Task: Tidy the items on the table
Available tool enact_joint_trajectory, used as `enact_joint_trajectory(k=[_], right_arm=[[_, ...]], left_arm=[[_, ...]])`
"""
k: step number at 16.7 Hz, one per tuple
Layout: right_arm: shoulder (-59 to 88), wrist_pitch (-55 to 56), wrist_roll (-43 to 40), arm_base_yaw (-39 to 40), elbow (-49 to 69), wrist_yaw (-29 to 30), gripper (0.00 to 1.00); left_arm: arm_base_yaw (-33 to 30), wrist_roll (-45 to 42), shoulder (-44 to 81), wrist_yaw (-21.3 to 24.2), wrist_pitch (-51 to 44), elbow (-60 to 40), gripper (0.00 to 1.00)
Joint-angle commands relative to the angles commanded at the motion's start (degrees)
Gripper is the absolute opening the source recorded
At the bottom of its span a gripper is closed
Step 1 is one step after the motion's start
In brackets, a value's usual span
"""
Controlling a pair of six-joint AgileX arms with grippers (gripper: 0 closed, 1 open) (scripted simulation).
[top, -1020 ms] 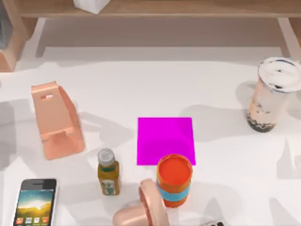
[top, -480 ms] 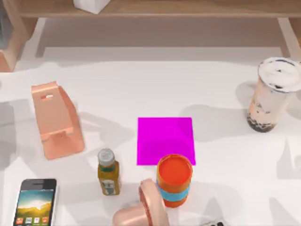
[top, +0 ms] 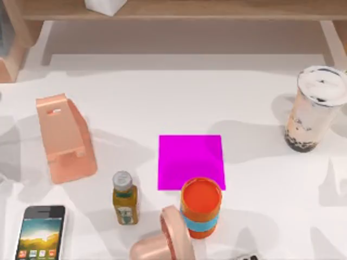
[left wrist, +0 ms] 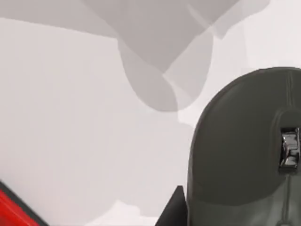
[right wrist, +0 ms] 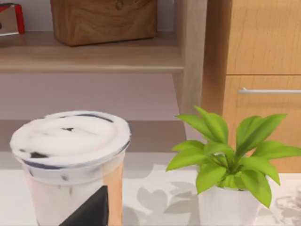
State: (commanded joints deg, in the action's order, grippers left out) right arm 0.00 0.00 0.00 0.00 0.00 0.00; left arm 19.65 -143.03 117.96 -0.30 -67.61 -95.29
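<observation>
From above, the white worktop (top: 260, 103) carries a magenta mat (top: 191, 161) at centre; the phone (top: 42, 233) lies far down-left of it, the tea cup (top: 315, 108) stands up-right. Left wrist view: the grey mouse (left wrist: 244, 150) is held above the worktop. Right wrist view: the cup (right wrist: 70, 165) stands beside a plant (right wrist: 230, 165). Whether either arm's fingers are apart, I cannot tell.

Computer mouse (left wrist: 244, 150): close under the left wrist camera, cut off by two frame edges; rear half unseen. Red item (left wrist: 14, 209): corner sliver only, identity unclear. Bubble tea cup (right wrist: 70, 165): base cropped, lower front masked by a dark finger tip (right wrist: 89, 212). Smartphone (top: 40, 234): lower end cropped in the top view. Dark object (top: 246, 257): sliver at the edge, unidentifiable.
</observation>
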Motion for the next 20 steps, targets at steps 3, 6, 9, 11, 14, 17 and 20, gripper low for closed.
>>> enact_joint_trajectory(k=[3,6,9,11,14,17,20], right_arm=[[0.0,0.0,0.0,0.0,0.0,0.0,1.00],[0.0,0.0,0.0,0.0,0.0,0.0,1.00],[0.0,0.0,0.0,0.0,0.0,0.0,1.00],[0.0,0.0,0.0,0.0,0.0,0.0,1.00],[0.0,0.0,0.0,0.0,0.0,0.0,1.00],[0.0,0.0,0.0,0.0,0.0,0.0,1.00],[0.0,0.0,0.0,0.0,0.0,0.0,1.00]], left_arm=[[-0.1,0.3,-1.3,0.0,-2.8,-2.3,0.00],[0.0,0.2,-1.1,0.0,-2.6,-2.2,0.00],[-0.2,1.7,-1.4,-0.4,-2.3,-2.7,0.00],[-0.9,5.7,-2.1,-1.2,-1.4,-3.7,0.00],[-3.1,16.1,-2.9,-2.9,0.4,-6.1,0.00],[-6.9,31.4,-3.0,-4.6,2.3,-8.6,0.00],[-12.2,50.3,-2.1,-5.6,3.6,-10.7,0.00]])
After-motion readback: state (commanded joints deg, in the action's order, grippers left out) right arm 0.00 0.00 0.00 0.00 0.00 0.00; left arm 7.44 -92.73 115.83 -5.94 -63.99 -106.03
